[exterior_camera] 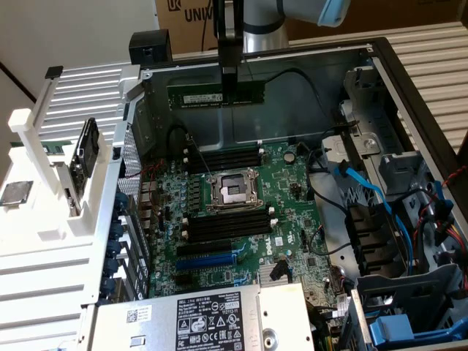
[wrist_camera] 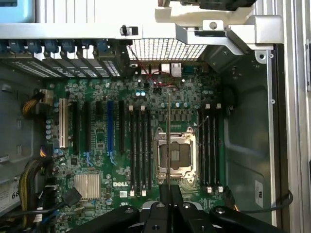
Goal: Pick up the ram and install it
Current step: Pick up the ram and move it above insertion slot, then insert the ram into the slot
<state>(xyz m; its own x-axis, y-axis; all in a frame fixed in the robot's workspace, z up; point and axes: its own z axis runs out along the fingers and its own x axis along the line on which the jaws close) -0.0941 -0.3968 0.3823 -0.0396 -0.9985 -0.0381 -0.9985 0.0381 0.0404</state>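
Open case [exterior_camera: 307, 102] below; gripper [exterior_camera: 229, 89] pinches ram [exterior_camera: 196, 96] level, well above motherboard [exterior_camera: 289, 179], clear of walls.

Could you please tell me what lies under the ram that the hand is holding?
The CPU socket on the motherboard lies below the ram; its edge covers a thin strip of the socket.

Arm tube [exterior_camera: 257, 33]: my round silver-grey metal section, smooth finish.
Joint cap [exterior_camera: 333, 11]: lt blue plastic, rounded edge.
Gripper [exterior_camera: 230, 101]: my claw, matte blk, long narrow flat bars w/ squared ends.
Fingers [wrist_camera: 164, 195]: blk, straight-sided slabs, plain, no markings I can make out.
Linkage [wrist_camera: 131, 216]: blk curved arms on both sides of my fingers, slight sheen.
Pivots [wrist_camera: 158, 208]: round blk bosses, each w/ a small hole or screw at centre.
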